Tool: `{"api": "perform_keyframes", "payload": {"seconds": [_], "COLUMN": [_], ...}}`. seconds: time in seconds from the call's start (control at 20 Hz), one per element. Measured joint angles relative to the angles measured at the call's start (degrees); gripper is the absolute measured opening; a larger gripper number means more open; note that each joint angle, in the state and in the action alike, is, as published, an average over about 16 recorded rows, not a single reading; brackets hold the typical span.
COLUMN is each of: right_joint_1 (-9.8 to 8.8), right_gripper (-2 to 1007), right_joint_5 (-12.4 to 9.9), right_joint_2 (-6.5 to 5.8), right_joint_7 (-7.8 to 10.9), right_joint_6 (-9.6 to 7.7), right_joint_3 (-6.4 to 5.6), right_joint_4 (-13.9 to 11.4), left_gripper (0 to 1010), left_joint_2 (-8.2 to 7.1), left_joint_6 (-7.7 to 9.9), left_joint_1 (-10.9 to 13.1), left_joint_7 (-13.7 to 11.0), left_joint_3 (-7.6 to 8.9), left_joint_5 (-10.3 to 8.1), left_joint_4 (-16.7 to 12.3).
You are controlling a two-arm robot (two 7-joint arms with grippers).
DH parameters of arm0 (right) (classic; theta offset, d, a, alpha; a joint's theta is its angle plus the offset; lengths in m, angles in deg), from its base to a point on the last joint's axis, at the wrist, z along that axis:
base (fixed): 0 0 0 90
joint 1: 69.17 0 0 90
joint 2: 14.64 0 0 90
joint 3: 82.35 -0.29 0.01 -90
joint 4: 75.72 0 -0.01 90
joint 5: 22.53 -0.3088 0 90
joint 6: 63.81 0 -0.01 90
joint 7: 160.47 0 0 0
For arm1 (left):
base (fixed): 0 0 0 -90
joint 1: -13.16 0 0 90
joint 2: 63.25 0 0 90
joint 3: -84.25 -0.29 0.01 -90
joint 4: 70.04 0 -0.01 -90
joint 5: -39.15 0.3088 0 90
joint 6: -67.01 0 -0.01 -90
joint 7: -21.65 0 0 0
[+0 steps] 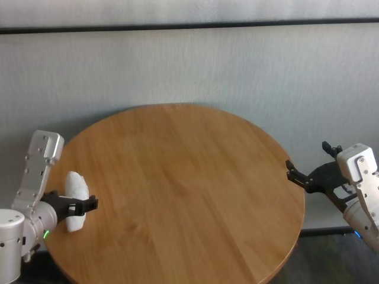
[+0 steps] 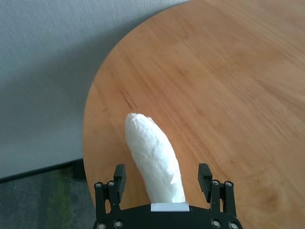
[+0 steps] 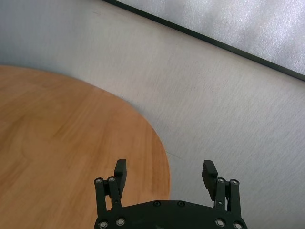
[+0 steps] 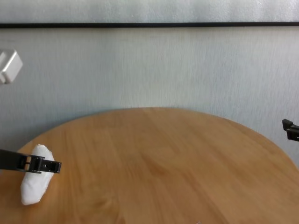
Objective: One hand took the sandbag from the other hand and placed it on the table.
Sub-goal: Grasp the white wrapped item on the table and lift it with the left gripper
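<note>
Lying on the round wooden table (image 1: pixel 177 183) near its left edge, the white sandbag (image 1: pixel 76 200) sits between the spread fingers of the left gripper (image 1: pixel 84 205), which straddle it with a gap on either side in the left wrist view. Right gripper (image 1: pixel 305 176) hangs at the table's right rim, fingers wide, holding nothing.

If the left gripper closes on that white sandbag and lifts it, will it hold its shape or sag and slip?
The sandbag looks lumpy and crinkled, so it would probably sag at both ends. Its shiny skin may be a little slippery. It lies flat on the table between the open fingers of the left gripper, so rolling seems unlikely.
</note>
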Motion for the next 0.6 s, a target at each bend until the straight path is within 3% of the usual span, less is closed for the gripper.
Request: {"api": "perform_keyframes", "payload": {"seconds": [0.6], "right_joint_1": [0.00], "right_gripper": [1001], "right_joint_5": [0.0], "right_joint_2": [0.00], "right_joint_7": [0.00], "right_joint_6": [0.00], "right_joint_3": [0.00], "right_joint_4": [0.0], "left_gripper": [1000], "left_joint_2": [2.01], "left_joint_6": [-0.82], "left_joint_1": [-1.4], "left_joint_7": [-0.5], "left_joint_3": [0.13], "left_joint_5": [1.55], "left_joint_4": [4.3]}}
